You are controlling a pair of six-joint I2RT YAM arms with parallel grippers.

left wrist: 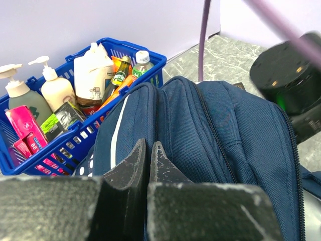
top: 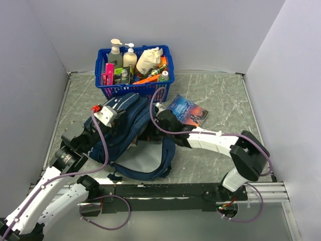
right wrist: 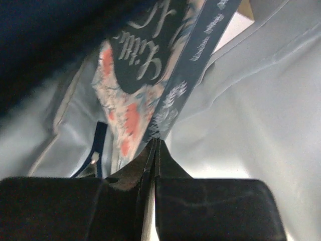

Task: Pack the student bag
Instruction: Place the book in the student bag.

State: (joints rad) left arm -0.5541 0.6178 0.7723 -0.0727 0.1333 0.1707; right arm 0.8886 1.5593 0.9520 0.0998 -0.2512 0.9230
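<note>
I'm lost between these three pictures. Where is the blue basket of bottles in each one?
Top external: blue basket at the back, centre-left, right behind the student bag.
Left wrist: blue basket at the left edge, beyond the bag.
Right wrist: not in it.
Shared landmark: the student bag, lying just in front of the basket.

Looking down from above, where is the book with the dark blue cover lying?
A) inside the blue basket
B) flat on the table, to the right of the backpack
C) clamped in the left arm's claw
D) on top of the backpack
B: the book lies flat on the table, just to the right of the student bag, and no gripper holds it.
</note>
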